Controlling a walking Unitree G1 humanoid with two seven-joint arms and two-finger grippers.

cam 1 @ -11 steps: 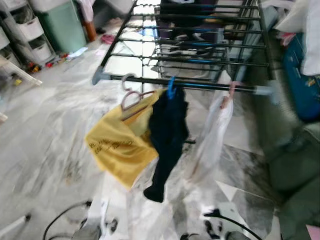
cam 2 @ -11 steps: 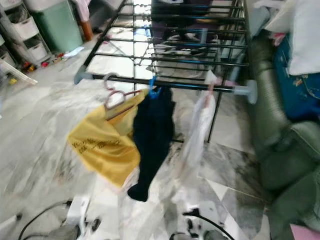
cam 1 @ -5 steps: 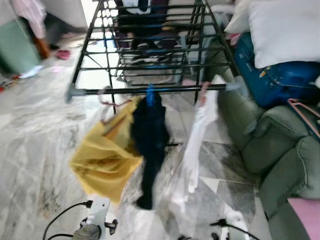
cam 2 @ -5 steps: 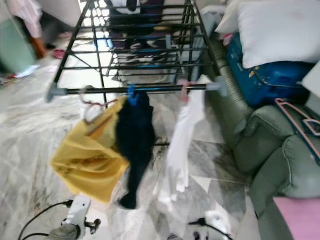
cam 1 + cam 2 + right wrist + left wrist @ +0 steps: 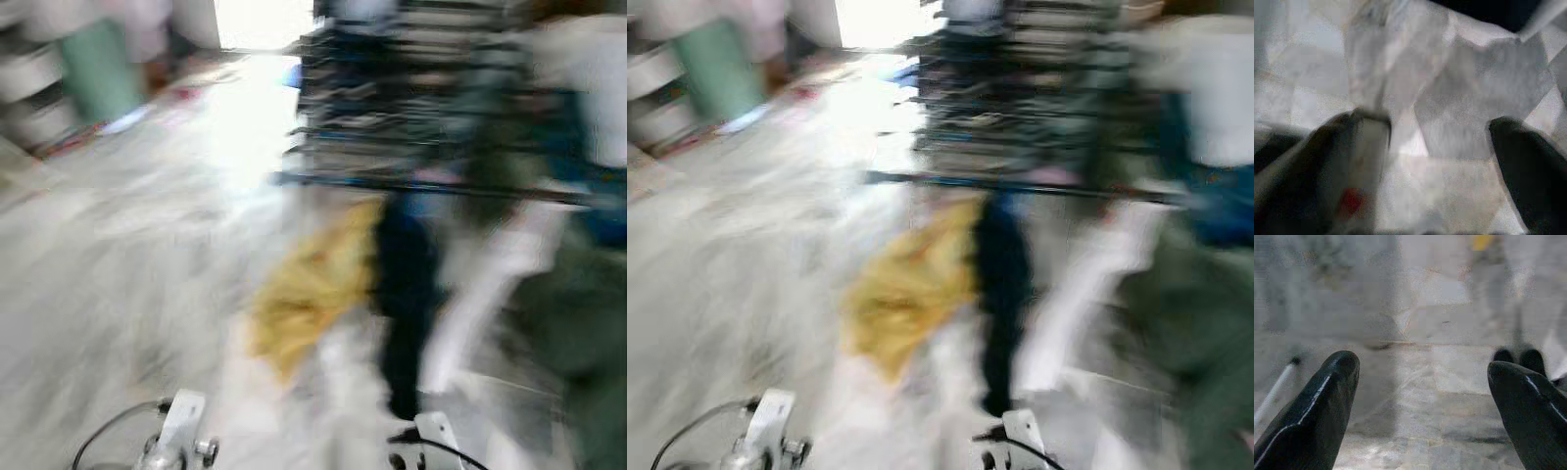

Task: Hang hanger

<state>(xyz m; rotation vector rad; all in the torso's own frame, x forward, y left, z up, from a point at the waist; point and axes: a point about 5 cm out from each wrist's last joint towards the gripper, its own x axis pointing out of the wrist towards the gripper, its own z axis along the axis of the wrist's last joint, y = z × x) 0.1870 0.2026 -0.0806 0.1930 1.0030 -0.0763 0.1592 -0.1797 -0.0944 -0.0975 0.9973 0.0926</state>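
The head views are badly blurred by motion. A black drying rack [image 5: 421,108] stands ahead to the right, with its front rail [image 5: 431,186] running across. Three garments hang from that rail: a yellow one [image 5: 313,289], a dark one [image 5: 402,284] and a white one [image 5: 480,294]. The blur hides any hanger. My left gripper [image 5: 1422,382] points down at the marble floor, open, with nothing between its fingers [image 5: 1327,396]. My right gripper [image 5: 1440,142] also hangs over the floor, its fingers [image 5: 1520,161] apart and empty. Both silver arms [image 5: 181,436] sit low at the bottom edge.
Pale marble floor [image 5: 118,274] spreads out to the left. A green bin [image 5: 93,69] and white drawers [image 5: 29,83] stand at the far left. A dark green sofa [image 5: 1195,333] and a blue and white heap [image 5: 1205,127] crowd the right side.
The camera has swung, so the rack and garments now sit further right and everything is smeared. The garments still hang on the rail, and both arms stay low.
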